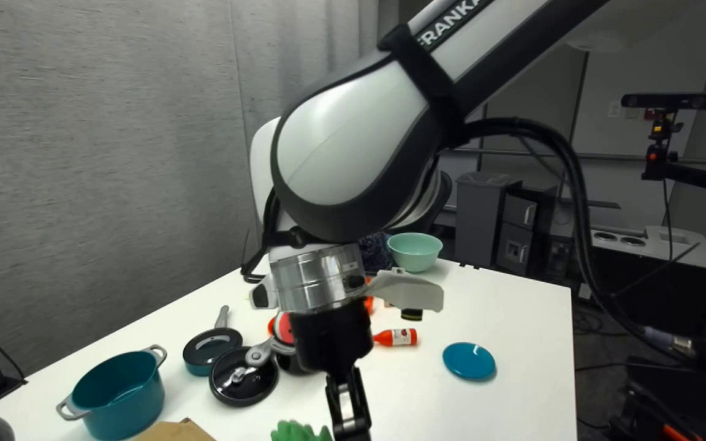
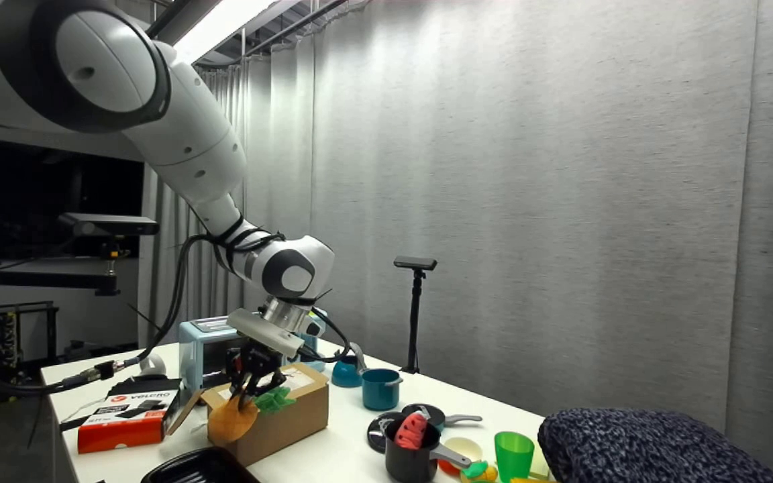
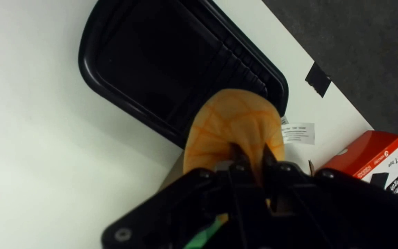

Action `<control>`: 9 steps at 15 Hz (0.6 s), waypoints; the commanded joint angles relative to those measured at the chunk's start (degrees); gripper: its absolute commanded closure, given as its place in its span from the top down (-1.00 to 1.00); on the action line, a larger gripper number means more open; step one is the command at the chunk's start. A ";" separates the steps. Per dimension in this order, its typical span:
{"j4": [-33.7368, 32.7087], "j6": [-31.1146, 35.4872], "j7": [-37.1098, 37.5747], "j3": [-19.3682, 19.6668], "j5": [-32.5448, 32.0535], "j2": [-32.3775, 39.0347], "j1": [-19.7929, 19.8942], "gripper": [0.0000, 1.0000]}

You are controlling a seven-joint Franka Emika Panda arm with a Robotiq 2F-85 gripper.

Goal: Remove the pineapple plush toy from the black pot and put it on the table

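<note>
The pineapple plush toy (image 2: 231, 421), orange with green leaves, is pinched in my gripper (image 2: 247, 396), beside the cardboard box. In the wrist view, my gripper (image 3: 253, 155) is closed on the toy's orange body (image 3: 235, 110), which folds between the fingertips. Only its green leaves (image 1: 298, 432) show in an exterior view, at the bottom edge, beside my gripper (image 1: 350, 410). The toy's exact height above the white table (image 1: 524, 343) cannot be told. The black pot (image 2: 408, 464) stands away from the gripper, with a red watermelon toy in it; the arm partly hides this pot (image 1: 292, 365) elsewhere.
A black tray (image 3: 157, 69) lies just beyond the toy. A cardboard box (image 2: 292, 424), a red-white box (image 2: 125, 426) and a toaster (image 2: 188, 359) are near the gripper. A teal pot (image 1: 123, 404), black lid (image 1: 242, 386), pan (image 1: 212, 346) and blue plate (image 1: 469, 360) stand farther off.
</note>
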State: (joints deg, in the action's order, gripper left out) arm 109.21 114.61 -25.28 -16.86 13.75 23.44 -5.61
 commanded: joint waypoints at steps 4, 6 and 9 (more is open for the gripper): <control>17.73 11.59 7.18 2.24 -3.04 -12.71 -2.39 -0.94; 21.16 15.29 11.37 2.59 -4.23 -14.23 -3.08 -0.94; 25.13 22.28 20.09 3.61 -8.33 -14.55 -4.30 -0.94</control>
State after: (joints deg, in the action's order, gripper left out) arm 129.59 131.00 -12.11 -15.11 8.39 11.49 -7.90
